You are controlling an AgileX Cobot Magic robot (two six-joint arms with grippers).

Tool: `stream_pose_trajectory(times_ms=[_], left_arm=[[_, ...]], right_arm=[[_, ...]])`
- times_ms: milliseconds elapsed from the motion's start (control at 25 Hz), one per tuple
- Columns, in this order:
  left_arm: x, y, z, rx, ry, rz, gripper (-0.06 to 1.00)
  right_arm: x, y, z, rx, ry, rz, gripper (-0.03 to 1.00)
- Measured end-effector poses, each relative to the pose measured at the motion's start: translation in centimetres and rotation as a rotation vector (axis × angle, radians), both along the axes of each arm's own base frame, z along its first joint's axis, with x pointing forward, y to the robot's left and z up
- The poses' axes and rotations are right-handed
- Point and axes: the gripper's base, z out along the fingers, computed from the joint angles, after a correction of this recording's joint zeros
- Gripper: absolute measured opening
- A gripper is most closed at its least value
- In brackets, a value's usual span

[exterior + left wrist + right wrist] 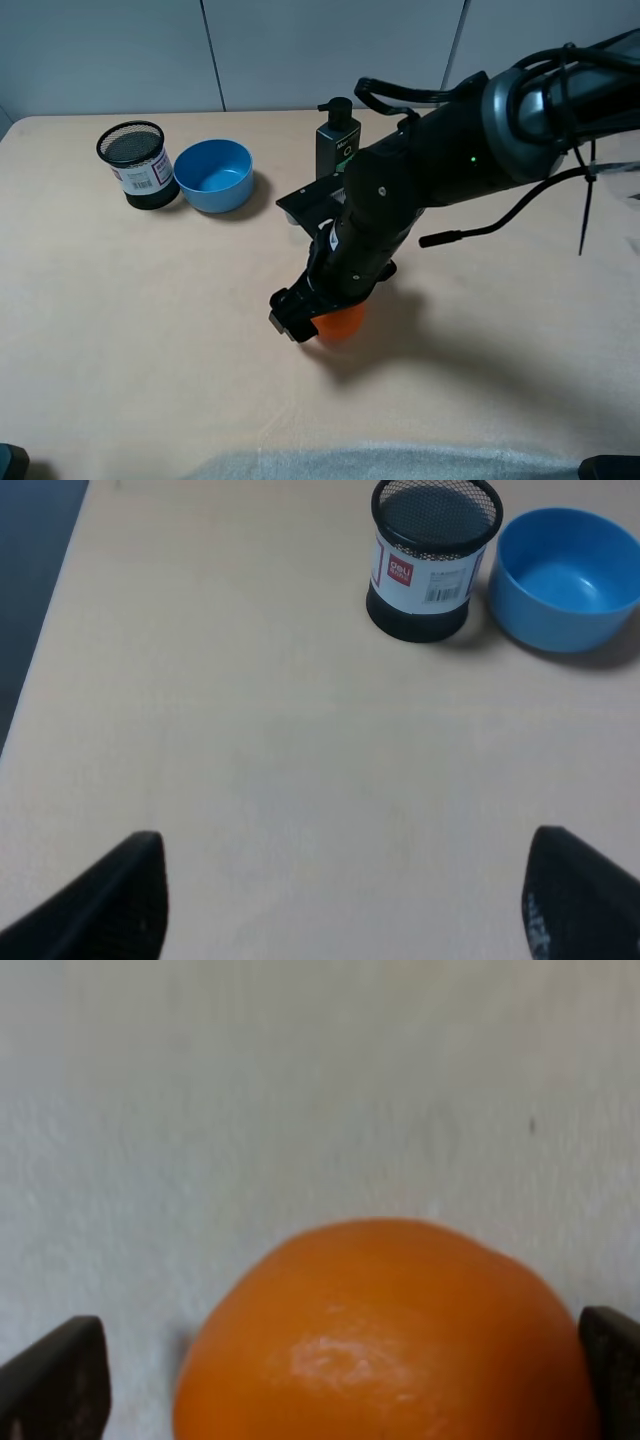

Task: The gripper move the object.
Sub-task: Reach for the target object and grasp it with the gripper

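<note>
The orange fruit rests on the beige table, near the front middle. My right gripper is lowered over it, and the black arm hides most of the fruit in the high view. In the right wrist view the fruit sits between the two black fingers. The right gripper is open, with a gap showing on one side of the fruit. My left gripper is open and empty above bare table. It is out of the high view.
A black mesh pen cup and a blue bowl stand at the back left, and both show in the left wrist view. A black pump bottle stands behind the right arm. Grey cloth lies along the front edge.
</note>
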Motion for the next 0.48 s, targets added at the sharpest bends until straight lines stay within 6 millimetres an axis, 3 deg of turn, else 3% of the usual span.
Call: stream_pose_trajectory(times_ms=[480], left_arm=[[0.00,0.00,0.00,0.000,0.000,0.000,0.79]], right_arm=[[-0.01,0.01,-0.60,-0.022,0.018,0.004,0.69]])
